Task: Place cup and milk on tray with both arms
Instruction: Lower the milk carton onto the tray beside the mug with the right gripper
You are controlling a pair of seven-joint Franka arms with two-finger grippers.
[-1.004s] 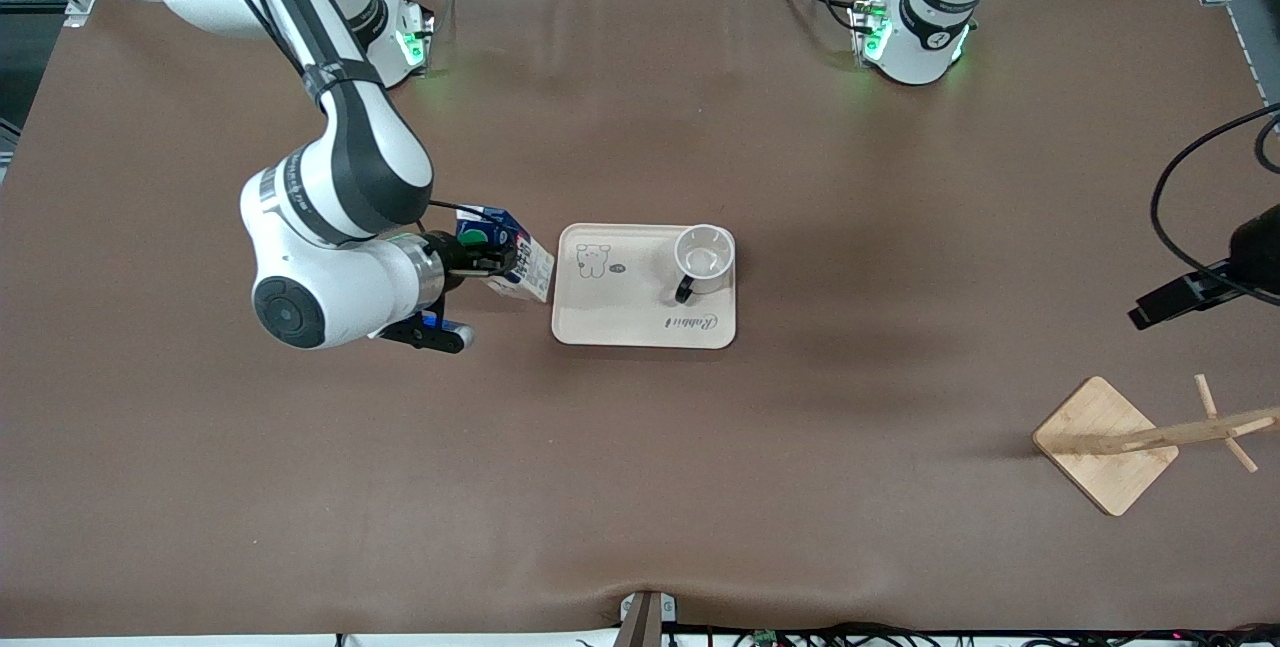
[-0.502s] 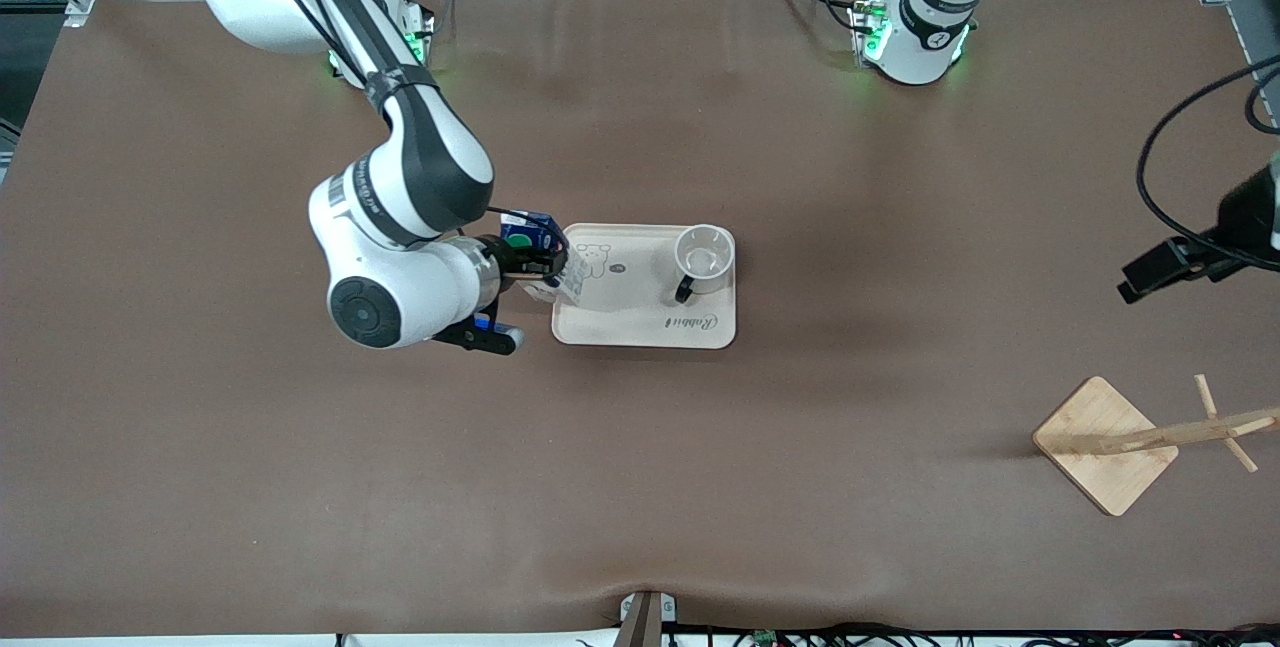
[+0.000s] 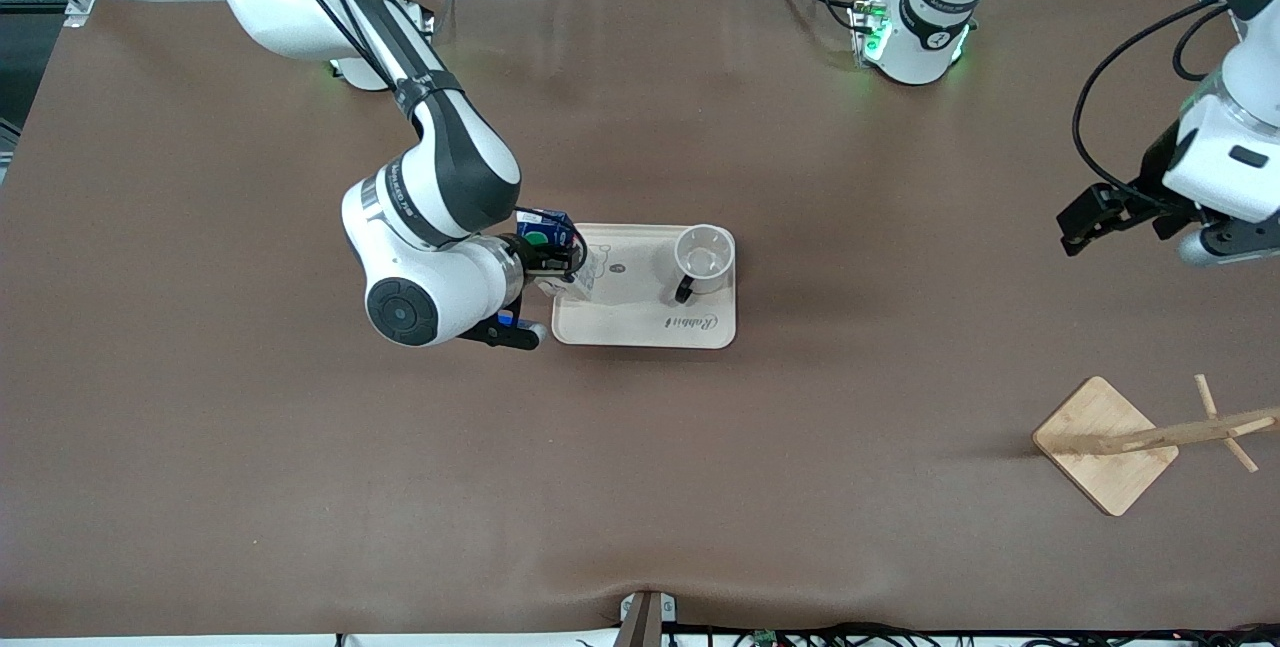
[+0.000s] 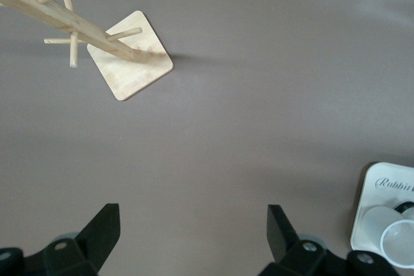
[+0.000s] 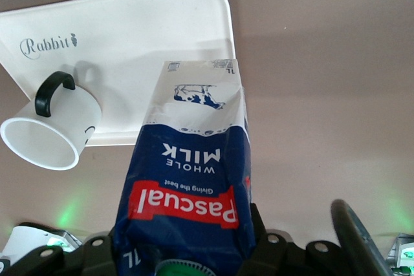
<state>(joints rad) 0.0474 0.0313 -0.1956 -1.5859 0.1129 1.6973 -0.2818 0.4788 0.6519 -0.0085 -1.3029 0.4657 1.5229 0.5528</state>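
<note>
2 arms on my screens: right gripper [image 3: 556, 265] clamps the milk [image 3: 549, 229] over the tray [image 3: 640, 325] edge, cup [image 3: 704, 253] on it; left gripper [image 4: 187, 237] moves, jaws spread over bare bench [image 3: 640, 487].

Matt brown table cover [image 3: 300, 487], perhaps cloth; bare wooden stand [image 3: 1105, 444].

The right gripper [image 3: 556, 265] clamps the milk [image 3: 551, 239] over the tray [image 3: 640, 322] edge; the cup [image 3: 704, 259] stands upright on the tray, apart.
</note>
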